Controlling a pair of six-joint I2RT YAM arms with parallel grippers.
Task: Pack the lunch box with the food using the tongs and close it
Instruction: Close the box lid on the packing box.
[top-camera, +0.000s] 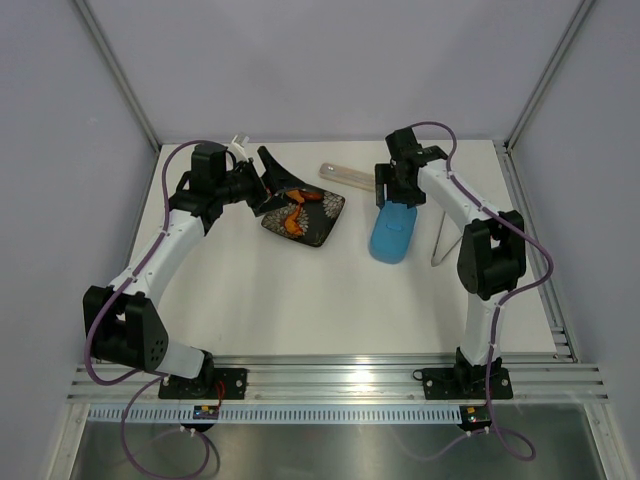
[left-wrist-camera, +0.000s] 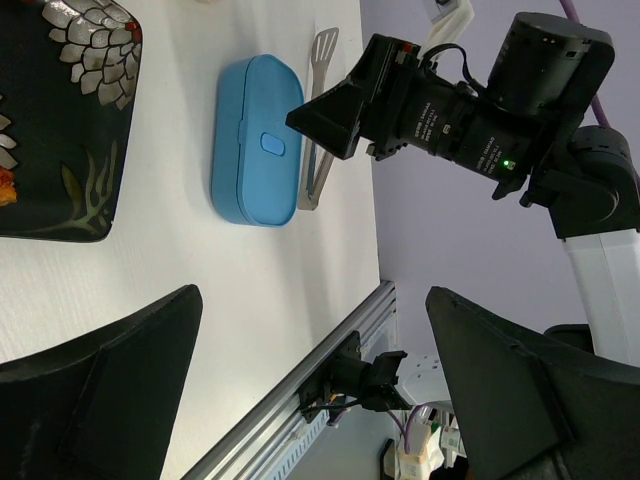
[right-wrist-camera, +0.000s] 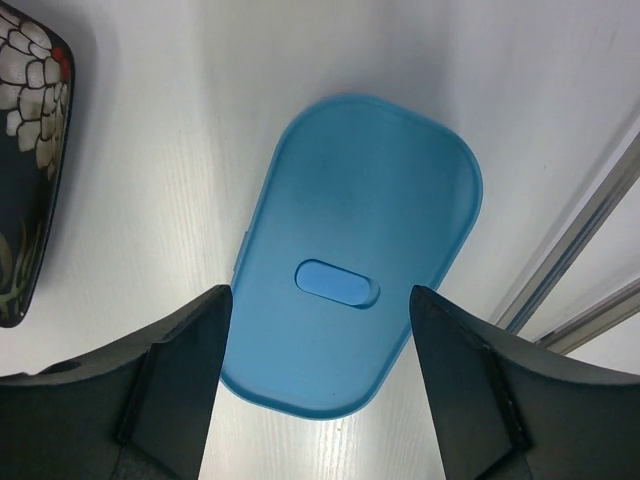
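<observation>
Right jaws: apart, poised above the far end of the lunch box (top-camera: 393, 235), one finger to each side of its short width. Contact with the plastic is not yet made. Left jaws: spread wide, holding nothing, hanging at the left edge of the black plate (top-camera: 322, 228).

Lunch box flat on the worktop (top-camera: 300, 300), between plate and tongs (top-camera: 441, 240), close to both, with the lid (right-wrist-camera: 400, 160) seated on top. Judged step: lid removal, ahead of any packing.

For a clean lift:
- Lower squarely, so that both fingers meet the lid's rim and not the base beneath.
- Close gently across the short width — a hard squeeze may bind lid to base.
- Raise straight up, steadying the base with the other arm should it rise too.
- Set the lid on bare worktop, clear of plate and tongs.

Count:
- lunch box: one
- lid: one
- tongs: one pair, lying right of the box
- plate: one
- long translucent case (top-camera: 350, 176): one, farther back
- food (top-camera: 297, 210): a few orange pieces on the plate — exact number not readable
</observation>
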